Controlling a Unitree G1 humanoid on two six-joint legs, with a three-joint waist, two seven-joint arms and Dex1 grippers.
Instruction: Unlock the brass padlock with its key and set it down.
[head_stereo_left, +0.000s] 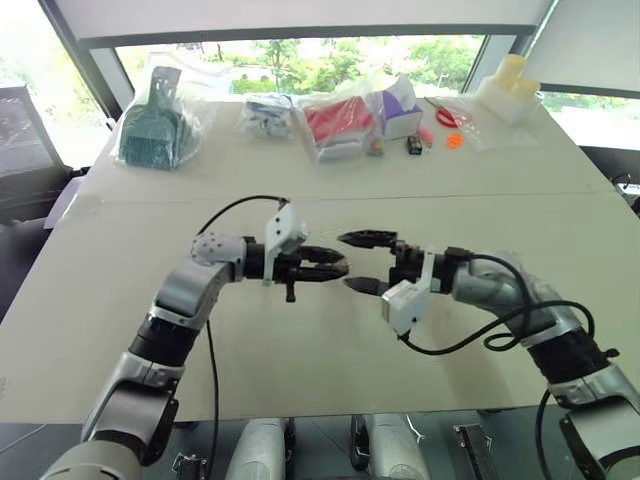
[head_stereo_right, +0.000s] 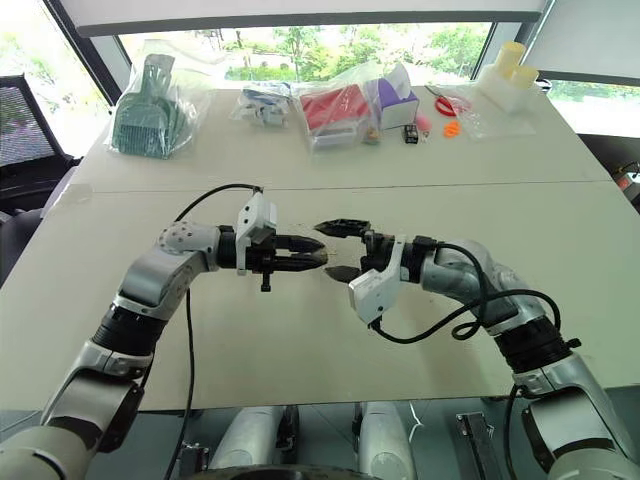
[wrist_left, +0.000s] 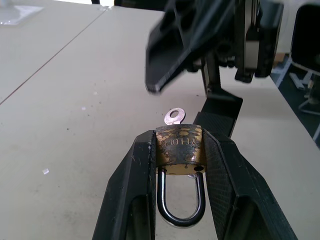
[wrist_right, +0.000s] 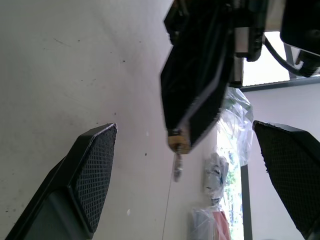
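Observation:
The brass padlock (wrist_left: 179, 145) is a small yellow body with a silvery loop (wrist_left: 181, 212). It sits clamped between the two black fingers of my left gripper (wrist_left: 180, 137), held above the table's middle. A silvery key (wrist_left: 174, 115) sticks out of the body's far end. My left gripper (head_stereo_left: 338, 268) points toward the right arm. My right gripper (head_stereo_left: 360, 262) faces it with fingers spread wide, one above and one below the left fingertips, gripping nothing. In the right wrist view the padlock (wrist_right: 177, 142) and key (wrist_right: 177, 169) hang between my right fingers (wrist_right: 92, 170) without touching them.
Along the white table's (head_stereo_left: 300, 370) far edge lie a bagged green dustpan (head_stereo_left: 155, 125), a bagged red item (head_stereo_left: 338, 122), a purple box (head_stereo_left: 400, 105), small orange bits (head_stereo_left: 455, 140) and pale containers (head_stereo_left: 510, 85). Black cables loop off both wrists.

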